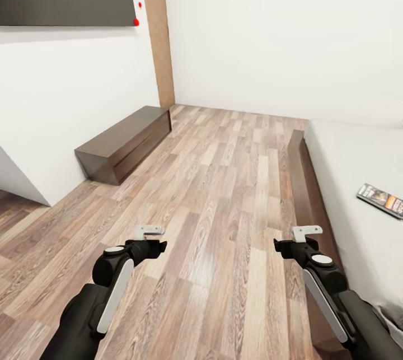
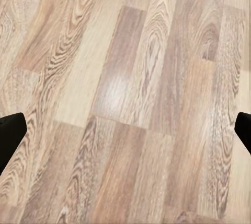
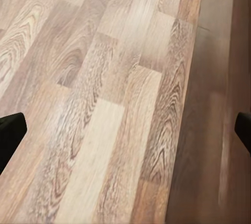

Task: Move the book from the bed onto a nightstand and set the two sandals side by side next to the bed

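Bedroom, approach stage; we are not yet within reach of anything.

- Book (image 1: 382, 200): flat on the bed (image 1: 358, 181), near the mattress edge facing the floor, well ahead of our right arm.
- Left end effector (image 1: 150, 232): spread, empty, over bare wood floor (image 1: 224, 181).
- Right end effector (image 1: 307, 232): spread, empty, over floor just beside the bed's dark frame.
- Long low bench (image 1: 124, 143) along the left wall: not a nightstand.

Step in hand, as we judge it: close on the book. We should turn right, square up to the bed edge, then bring the right end effector down across the book's short side, since a thin cover gives little to grip.
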Controlling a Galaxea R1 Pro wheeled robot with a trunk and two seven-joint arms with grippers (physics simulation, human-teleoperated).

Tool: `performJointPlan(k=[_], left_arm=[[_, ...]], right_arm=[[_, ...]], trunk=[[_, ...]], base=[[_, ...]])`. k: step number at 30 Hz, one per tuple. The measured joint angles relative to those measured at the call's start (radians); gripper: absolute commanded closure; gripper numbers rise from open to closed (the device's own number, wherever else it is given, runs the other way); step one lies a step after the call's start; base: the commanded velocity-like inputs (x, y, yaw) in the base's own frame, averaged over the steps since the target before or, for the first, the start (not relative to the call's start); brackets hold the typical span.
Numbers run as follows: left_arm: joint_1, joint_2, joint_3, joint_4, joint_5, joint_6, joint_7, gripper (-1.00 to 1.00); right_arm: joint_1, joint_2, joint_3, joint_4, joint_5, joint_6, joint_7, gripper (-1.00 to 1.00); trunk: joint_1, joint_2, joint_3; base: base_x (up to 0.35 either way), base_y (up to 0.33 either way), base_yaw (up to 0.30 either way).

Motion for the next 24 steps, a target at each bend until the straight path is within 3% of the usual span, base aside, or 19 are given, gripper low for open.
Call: performJointPlan(k=[7, 24], left_arm=[[0.0, 0.0, 0.002, 0.0, 0.003, 0.001, -0.001, -1.0], [0.0, 0.0, 0.003, 0.0, 0.004, 0.001, -0.001, -1.0]], right_arm=[[0.0, 0.0, 0.0, 0.0, 0.0, 0.0, 0.0, -1.0], [0.0, 0.0, 0.0, 0.005, 0.0, 0.0, -0.001, -1.0]], trunk=[[-0.027, 0.049, 0.022], [-0.093, 0.168, 0.075]], base=[[0.121, 0.0, -0.006], [0.322, 0.0, 0.0]])
